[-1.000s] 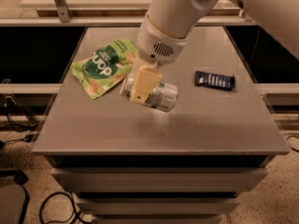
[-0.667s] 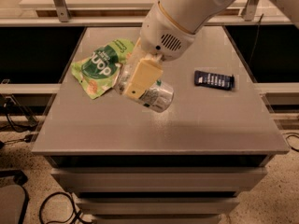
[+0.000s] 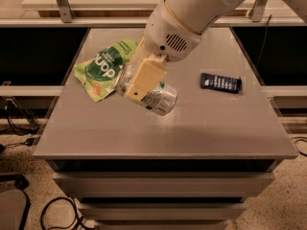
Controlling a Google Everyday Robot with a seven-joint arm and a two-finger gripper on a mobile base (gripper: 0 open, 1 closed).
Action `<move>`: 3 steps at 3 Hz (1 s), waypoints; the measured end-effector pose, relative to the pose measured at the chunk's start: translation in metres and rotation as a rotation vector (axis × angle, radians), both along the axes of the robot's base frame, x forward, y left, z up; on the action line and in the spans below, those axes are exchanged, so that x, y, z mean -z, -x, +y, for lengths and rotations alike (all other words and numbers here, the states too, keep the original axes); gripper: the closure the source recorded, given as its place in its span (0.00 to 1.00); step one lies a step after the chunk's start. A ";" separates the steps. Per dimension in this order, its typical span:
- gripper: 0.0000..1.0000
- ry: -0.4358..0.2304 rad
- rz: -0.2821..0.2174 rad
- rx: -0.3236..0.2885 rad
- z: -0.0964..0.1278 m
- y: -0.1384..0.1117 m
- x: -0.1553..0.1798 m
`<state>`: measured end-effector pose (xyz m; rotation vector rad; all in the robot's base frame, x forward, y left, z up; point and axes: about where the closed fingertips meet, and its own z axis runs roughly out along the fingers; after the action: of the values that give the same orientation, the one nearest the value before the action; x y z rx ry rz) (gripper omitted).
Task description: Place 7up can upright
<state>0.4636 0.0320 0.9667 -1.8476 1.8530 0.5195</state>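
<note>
The 7up can (image 3: 159, 98) is silvery with green lettering. It lies tilted, nearly on its side, with its lower end pointing right and down, well above the grey table (image 3: 192, 128). My gripper (image 3: 139, 83) comes down from the upper right on a white arm and is shut on the can's middle. One cream-coloured finger (image 3: 144, 79) covers the can's front. The can's upper end shows left of that finger. The can does not touch the table.
A green snack bag (image 3: 103, 67) lies flat on the table just left of the can. A dark blue bar wrapper (image 3: 220, 82) lies flat at the right. Drawers sit below the table's front edge. Cables lie on the floor at the left.
The arm has swung the can: it sits a little higher and further left, and its tilt has changed slightly. The bag and the wrapper have not moved.
</note>
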 end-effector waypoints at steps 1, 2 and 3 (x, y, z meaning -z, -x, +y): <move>1.00 -0.032 -0.031 0.057 0.001 0.002 0.003; 1.00 -0.091 -0.073 0.169 0.000 0.020 0.015; 1.00 -0.165 -0.108 0.262 0.005 0.023 0.028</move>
<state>0.4404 0.0374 0.9386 -1.4707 1.8818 0.4553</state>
